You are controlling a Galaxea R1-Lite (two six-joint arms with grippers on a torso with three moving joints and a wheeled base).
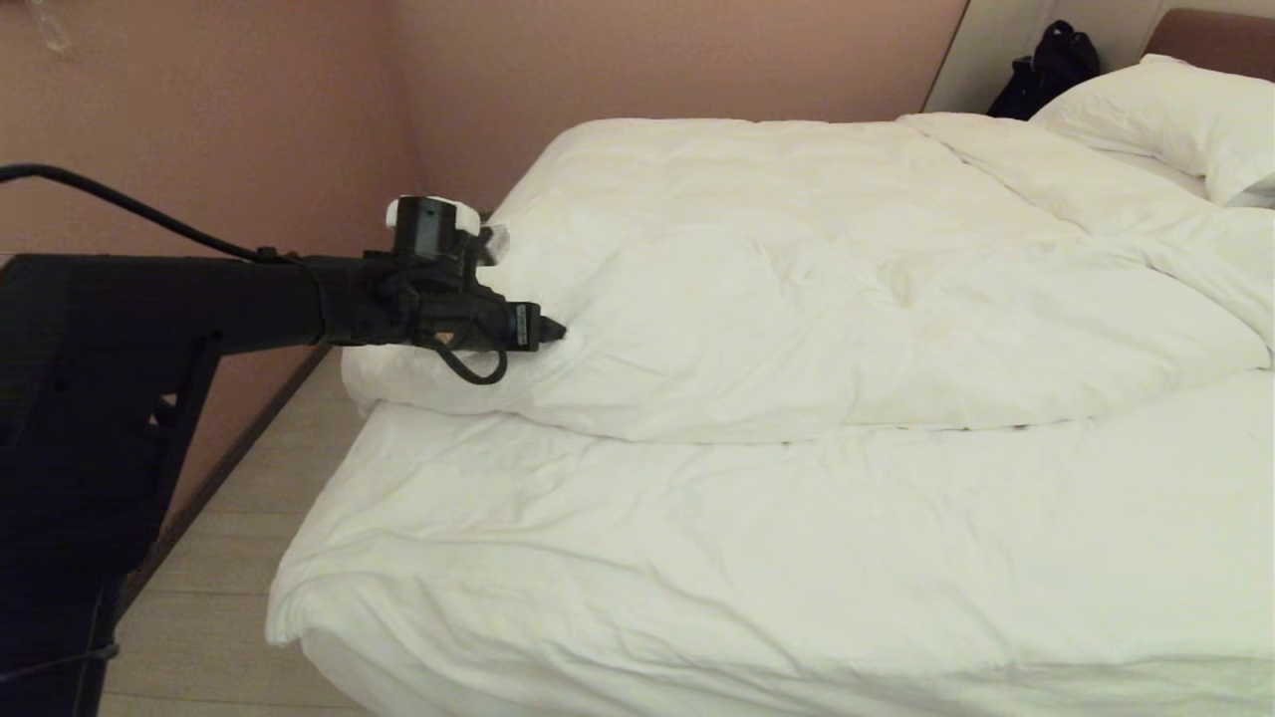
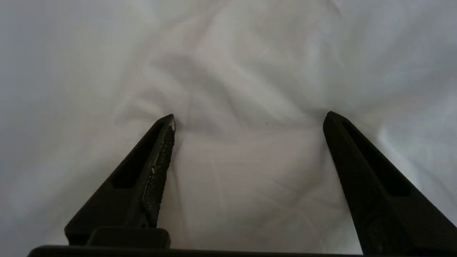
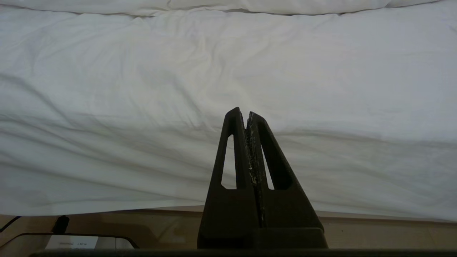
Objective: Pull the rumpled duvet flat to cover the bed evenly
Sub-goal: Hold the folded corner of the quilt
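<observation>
The left gripper (image 1: 554,330) reaches out level from the robot's left side and its tips are at the near left part of the duvet (image 1: 797,289). In the left wrist view its two black fingers (image 2: 157,160) are spread wide apart. Only soft white cloth shows between them, and nothing is pinched. The fingertips sit very close to the cloth, but it is hard to say if they press on it.

The duvet is a big, puffy white quilt. It lies bunched up on the far half of the bed (image 1: 697,558), folded back on itself, with its thick folded edge running across the middle of the bed. It has soft wrinkles and dents. The near half of the bed shows flatter white cloth with small creases, which hangs down over the near edge.

At the far right corner a plump white pillow (image 1: 1175,119) lies next to the duvet. A black bag (image 1: 1046,70) sits behind it by the wall. A pale wood floor (image 1: 229,558) runs along the left side of the bed, next to a pinkish wall (image 1: 199,110).

The right gripper (image 3: 248,115) is low by the near side of the bed, with its fingers pressed tight together and holding nothing. White cloth hangs in front of it.
</observation>
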